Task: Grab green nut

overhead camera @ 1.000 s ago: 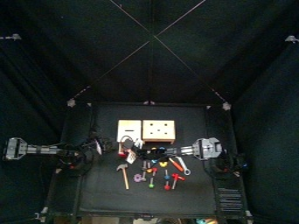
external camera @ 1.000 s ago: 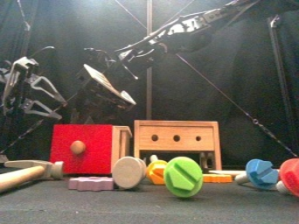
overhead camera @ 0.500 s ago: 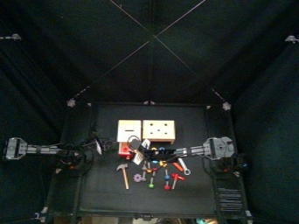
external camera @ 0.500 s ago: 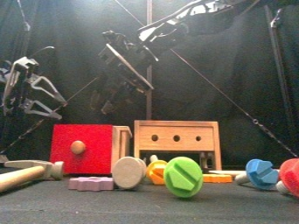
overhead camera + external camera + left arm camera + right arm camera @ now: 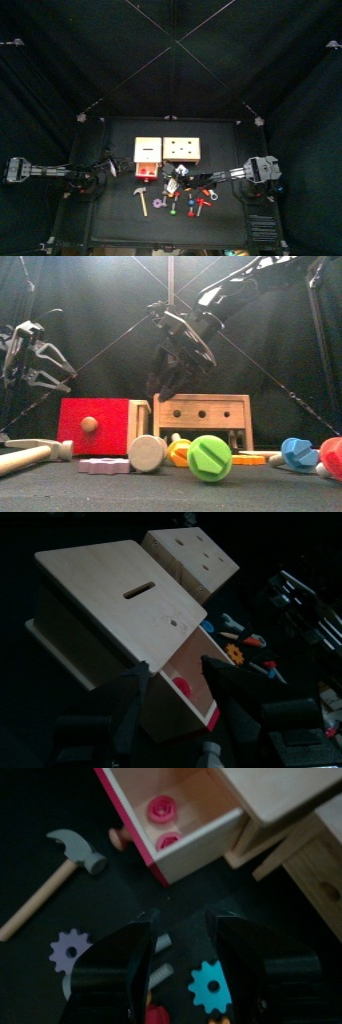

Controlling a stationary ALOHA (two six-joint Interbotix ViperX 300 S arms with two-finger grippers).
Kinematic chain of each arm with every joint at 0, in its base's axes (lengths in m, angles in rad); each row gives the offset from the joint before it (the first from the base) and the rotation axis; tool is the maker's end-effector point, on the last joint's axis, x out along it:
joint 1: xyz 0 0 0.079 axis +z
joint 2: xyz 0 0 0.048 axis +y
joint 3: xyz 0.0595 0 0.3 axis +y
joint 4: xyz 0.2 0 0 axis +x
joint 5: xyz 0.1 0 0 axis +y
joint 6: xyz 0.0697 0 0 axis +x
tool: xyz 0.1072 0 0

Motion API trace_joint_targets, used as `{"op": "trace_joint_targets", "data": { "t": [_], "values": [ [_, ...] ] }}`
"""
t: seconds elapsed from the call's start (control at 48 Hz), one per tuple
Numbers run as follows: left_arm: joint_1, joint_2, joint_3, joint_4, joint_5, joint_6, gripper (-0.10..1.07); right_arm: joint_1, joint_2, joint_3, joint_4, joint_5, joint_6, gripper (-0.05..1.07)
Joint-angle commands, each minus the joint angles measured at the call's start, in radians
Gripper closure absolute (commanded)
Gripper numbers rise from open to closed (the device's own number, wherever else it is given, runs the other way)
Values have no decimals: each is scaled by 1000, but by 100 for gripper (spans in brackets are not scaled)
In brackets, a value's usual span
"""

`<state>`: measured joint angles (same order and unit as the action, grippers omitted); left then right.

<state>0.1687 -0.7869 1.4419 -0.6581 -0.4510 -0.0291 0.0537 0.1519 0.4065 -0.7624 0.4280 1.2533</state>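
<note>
A green round piece with a slot [image 5: 210, 457] stands on edge at the table's front, among the toys. In the top view a small green piece [image 5: 175, 211] lies at the front of the toy pile. My right gripper [image 5: 166, 393] hangs open over the toys beside the red drawer box [image 5: 102, 424]. It also shows in the top view [image 5: 181, 181]. In the right wrist view its jaws stand apart above a teal gear-shaped nut [image 5: 210, 985] and a purple one [image 5: 70, 951]. My left gripper [image 5: 111, 168] rests open at the left, facing the box [image 5: 127, 607].
A wooden box with holes [image 5: 202, 419] stands behind the toys. A hammer [image 5: 58, 872] lies at the front left. Orange, blue [image 5: 299, 452] and red pieces lie to the right. The red box's drawer [image 5: 174, 818] is open with pink pieces inside.
My right gripper has swung from the left over to the middle and has come down toward the toys. The left arm has not moved.
</note>
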Motion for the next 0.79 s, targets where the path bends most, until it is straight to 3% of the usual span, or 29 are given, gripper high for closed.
{"op": "trace_joint_targets", "data": {
  "t": [0.0,0.229,0.521,0.771],
  "values": [
    [3,2,-26,2,-5,2,13,-18,2,-14,14,-2,-6,23],
    [3,0,-26,2,-5,2,13,-46,54,-25,0,-2,-9,21],
    [3,2,-25,2,-5,2,13,-66,72,-21,-8,9,-11,3],
    [12,2,-23,2,-3,2,13,-83,104,-20,-14,9,-11,3]
  ]
}}
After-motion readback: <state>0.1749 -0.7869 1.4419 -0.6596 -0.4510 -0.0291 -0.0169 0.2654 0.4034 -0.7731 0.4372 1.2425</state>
